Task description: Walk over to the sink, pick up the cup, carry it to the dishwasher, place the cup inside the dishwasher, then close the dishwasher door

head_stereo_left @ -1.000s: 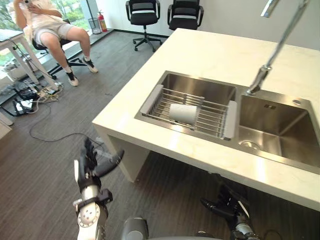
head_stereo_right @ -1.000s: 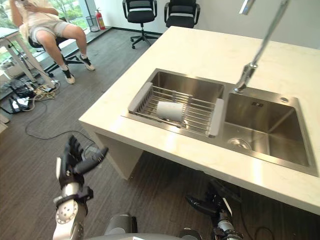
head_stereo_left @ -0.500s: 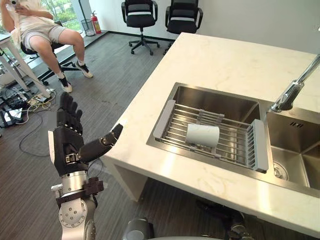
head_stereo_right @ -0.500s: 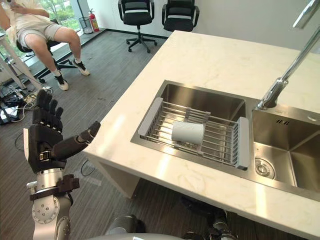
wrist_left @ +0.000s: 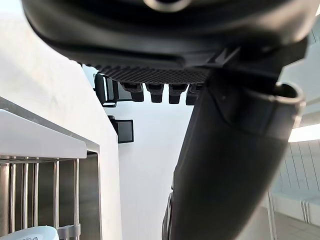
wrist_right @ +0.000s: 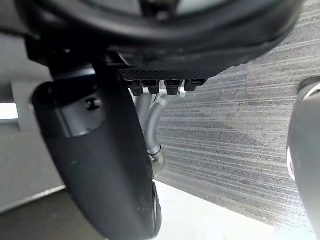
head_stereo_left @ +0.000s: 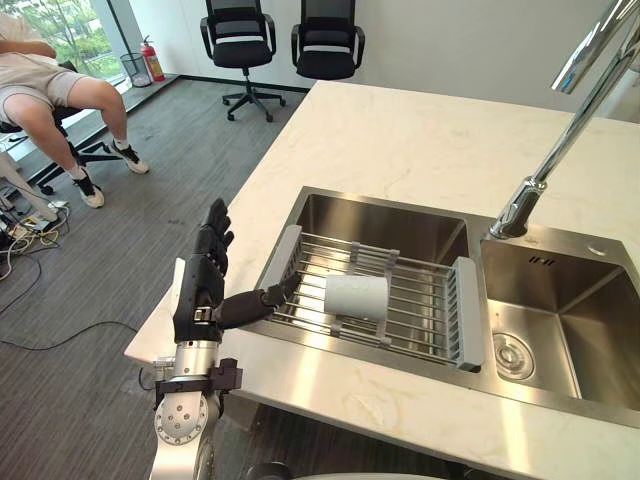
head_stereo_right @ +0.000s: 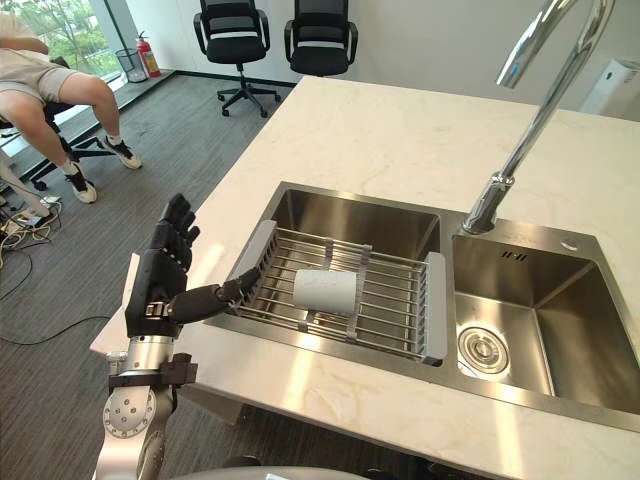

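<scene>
- Left hand (head_stereo_left: 203, 290) is held upright over the left edge of the worktop (head_stereo_left: 420, 140). The fingers are held straight and slightly spread, the thumb is stretched toward the rack (head_stereo_left: 468, 325), and nothing is gripped.
- The thumb tip is seen at the rack's grey left end; whether it touches cannot be told.
- Cup (head_stereo_left: 356, 296), white, is laid on its side on the rack's wires near the middle, apart from the left hand.
- The rack is set across the left basin of the sink (head_stereo_left: 580, 300). A drain is seen in the floor of the right basin.
- Tap (head_stereo_left: 528, 195) is mounted behind the divide between the two basins, with its neck raised up and to the right.
- Right hand (wrist_right: 100, 165) is seen in its wrist view above grey carpeted floor (wrist_right: 240, 140). The fingers are extended, the thumb is set out, and nothing is held.
- Two black chairs (head_stereo_left: 236, 28) are stood beyond the worktop's far end.
- A seated person (head_stereo_left: 50, 95) is noted at far left.
</scene>
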Tool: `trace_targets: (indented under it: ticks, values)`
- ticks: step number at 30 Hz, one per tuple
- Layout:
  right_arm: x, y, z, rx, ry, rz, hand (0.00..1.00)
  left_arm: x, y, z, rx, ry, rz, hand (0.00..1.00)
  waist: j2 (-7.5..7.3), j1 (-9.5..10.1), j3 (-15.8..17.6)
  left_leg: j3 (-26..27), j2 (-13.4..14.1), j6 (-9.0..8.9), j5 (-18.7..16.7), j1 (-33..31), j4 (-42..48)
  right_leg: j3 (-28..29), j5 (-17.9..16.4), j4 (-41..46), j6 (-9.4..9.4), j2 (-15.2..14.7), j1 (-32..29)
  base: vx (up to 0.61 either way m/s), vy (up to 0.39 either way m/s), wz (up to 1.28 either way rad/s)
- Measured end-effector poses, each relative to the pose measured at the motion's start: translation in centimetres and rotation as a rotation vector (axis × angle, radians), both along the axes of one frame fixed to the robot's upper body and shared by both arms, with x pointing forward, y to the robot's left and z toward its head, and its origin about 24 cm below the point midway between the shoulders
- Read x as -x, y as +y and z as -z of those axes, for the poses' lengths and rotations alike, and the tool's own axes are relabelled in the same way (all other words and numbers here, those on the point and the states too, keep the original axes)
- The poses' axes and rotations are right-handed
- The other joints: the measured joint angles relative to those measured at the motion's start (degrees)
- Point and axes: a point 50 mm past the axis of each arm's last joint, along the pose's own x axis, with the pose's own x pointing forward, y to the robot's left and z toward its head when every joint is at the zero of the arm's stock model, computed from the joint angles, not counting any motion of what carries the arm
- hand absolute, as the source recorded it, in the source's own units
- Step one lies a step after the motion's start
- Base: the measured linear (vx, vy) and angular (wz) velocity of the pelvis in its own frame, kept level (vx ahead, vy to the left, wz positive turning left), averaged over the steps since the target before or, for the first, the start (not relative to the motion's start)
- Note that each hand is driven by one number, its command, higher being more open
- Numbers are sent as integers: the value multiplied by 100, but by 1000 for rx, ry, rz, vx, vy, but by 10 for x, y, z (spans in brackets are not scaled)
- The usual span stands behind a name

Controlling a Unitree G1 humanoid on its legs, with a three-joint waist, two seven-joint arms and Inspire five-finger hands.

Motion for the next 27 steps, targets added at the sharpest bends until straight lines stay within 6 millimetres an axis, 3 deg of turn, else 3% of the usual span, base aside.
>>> trace_targets:
  ticks: [10,15,27]
  values:
    - [12,3,5,-33,40,-10,100,-13,-13,-6,-232,1,78,100,36,-63,-109,185,-109,75,264,38,-357,173,546,-630,77,24,11,-93,31,-9]
    - [28,-3,6,-35,64,36,100,-21,-27,-8,-271,13,145,100,79,-96,-167,226,-141,84,343,55,-448,228,606,-639,84,13,-6,-57,5,-4]
    - [29,-7,6,-59,74,59,100,-45,-36,-5,-305,66,170,100,91,-254,-176,323,-227,104,509,118,-687,289,638,-597,90,-37,-104,-3,-1,-2]
